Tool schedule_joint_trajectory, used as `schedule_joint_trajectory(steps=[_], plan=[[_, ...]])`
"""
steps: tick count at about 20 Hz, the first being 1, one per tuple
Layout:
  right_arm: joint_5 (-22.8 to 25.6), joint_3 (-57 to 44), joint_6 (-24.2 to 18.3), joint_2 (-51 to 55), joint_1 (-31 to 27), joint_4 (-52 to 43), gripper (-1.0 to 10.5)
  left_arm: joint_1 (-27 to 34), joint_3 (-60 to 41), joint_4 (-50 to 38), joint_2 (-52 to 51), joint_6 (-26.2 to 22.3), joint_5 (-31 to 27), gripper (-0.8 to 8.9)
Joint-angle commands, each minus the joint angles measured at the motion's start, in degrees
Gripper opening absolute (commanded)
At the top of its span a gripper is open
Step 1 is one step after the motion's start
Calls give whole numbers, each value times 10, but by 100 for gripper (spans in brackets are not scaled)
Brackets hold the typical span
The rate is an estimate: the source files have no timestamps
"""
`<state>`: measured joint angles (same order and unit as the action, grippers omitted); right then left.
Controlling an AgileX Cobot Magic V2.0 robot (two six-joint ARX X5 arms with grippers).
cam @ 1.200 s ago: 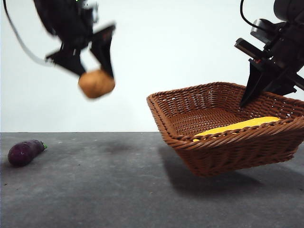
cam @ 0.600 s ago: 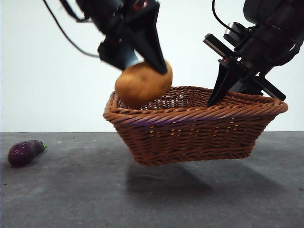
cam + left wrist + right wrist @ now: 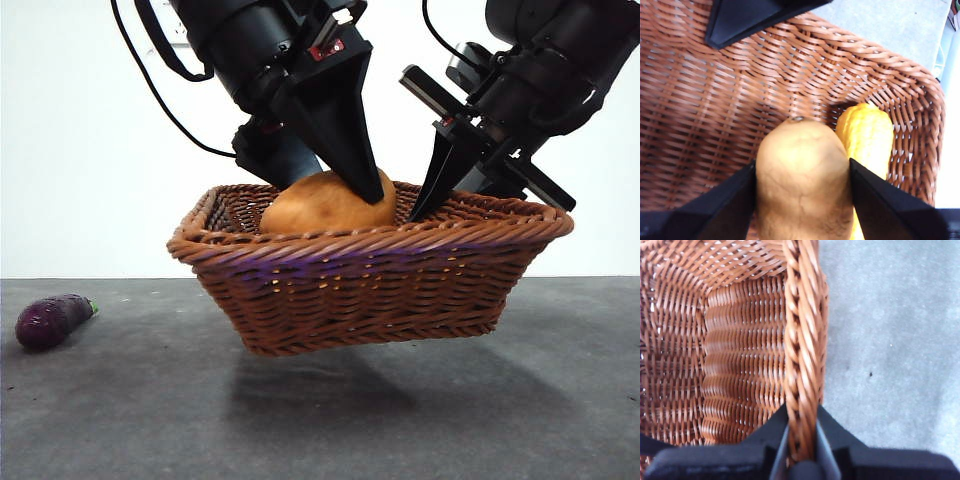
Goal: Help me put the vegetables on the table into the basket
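Potato (image 3: 802, 180) upright, pinched by left claw (image 3: 802, 200), right claw (image 3: 801, 440) clamping basket (image 3: 370, 270) rim.

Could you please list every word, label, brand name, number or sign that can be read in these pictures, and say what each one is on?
No text can be read in any view.
A small red and white patch on the left gripper, seen in the front view, is too small and blurred to read.
The basket, potato, corn cob, eggplant and table carry no markings.
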<state>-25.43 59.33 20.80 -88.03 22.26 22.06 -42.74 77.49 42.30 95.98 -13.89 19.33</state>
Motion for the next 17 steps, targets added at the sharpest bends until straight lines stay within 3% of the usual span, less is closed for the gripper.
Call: schedule_joint_trajectory(steps=[1,2,10,13,16,17], plan=[[-7,2,10,-3,6,-12,-8,-7,-2,-3,6,9,8,322],[-7,2,9,-3,7,-12,-8,-7,-2,-3,6,20,7,523],[-5,2,0,-3,7,-10,-8,15,-2,1,-56,70,-20,536],[-5,2,-5,-3,6,-10,-8,61,-1,4,-151,121,-110,535],[-3,2,-16,-3,6,-10,-8,159,-1,28,-233,159,-252,535],[-3,2,-16,-3,6,-11,-8,205,-2,47,-237,160,-264,535]])
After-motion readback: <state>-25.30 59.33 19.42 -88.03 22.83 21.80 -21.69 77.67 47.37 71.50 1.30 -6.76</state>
